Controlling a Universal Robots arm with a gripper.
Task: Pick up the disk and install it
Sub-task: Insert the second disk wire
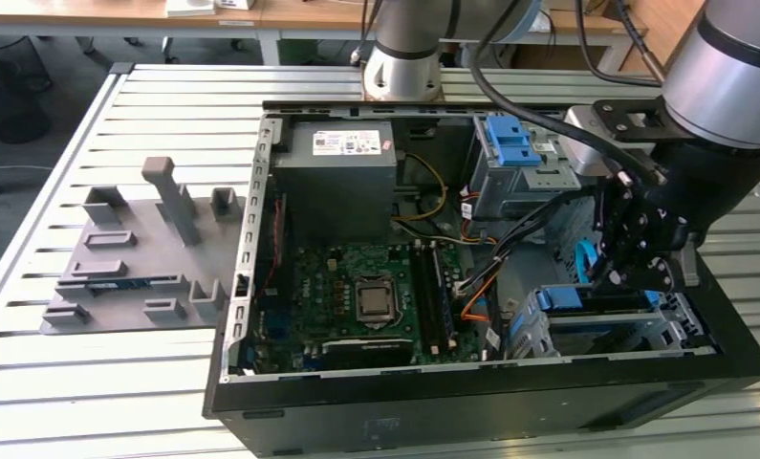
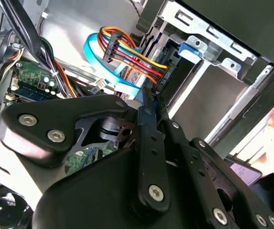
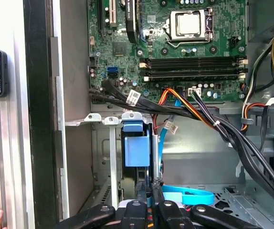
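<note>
Biggest thing first: the slatted metal table (image 1: 162, 96) carries an open computer case (image 1: 482, 411) lying on its side, with a grey parts tray (image 1: 138, 277) beside it on the exterior view's left. Inside the case there's the grey power supply (image 1: 341, 163), the green motherboard (image 1: 354, 287) and, at the corner on the exterior view's right, the metal drive cage (image 1: 666, 335). The disk (image 1: 597, 298) sits at that cage in its blue frame, and the first wrist view shows it (image 3: 137, 150) standing in the bay opening. The gripper (image 1: 628, 277) hangs right over it. In both wrist views the fingers are drawn nearly together, tips (image 3: 152, 188) right at the disk's edge. I honestly can't tell if they're pinching anything or just touching. My worry is the wiring. The bundle of coloured wires (image 2: 127, 52) and the flat blue cable (image 3: 189, 194) run right beside the fingertips (image 2: 149, 102), so a push could snag or trap one against the cage. Also, if the frame goes in slightly crooked, it may jam on the cage rails rather than seat.
</note>
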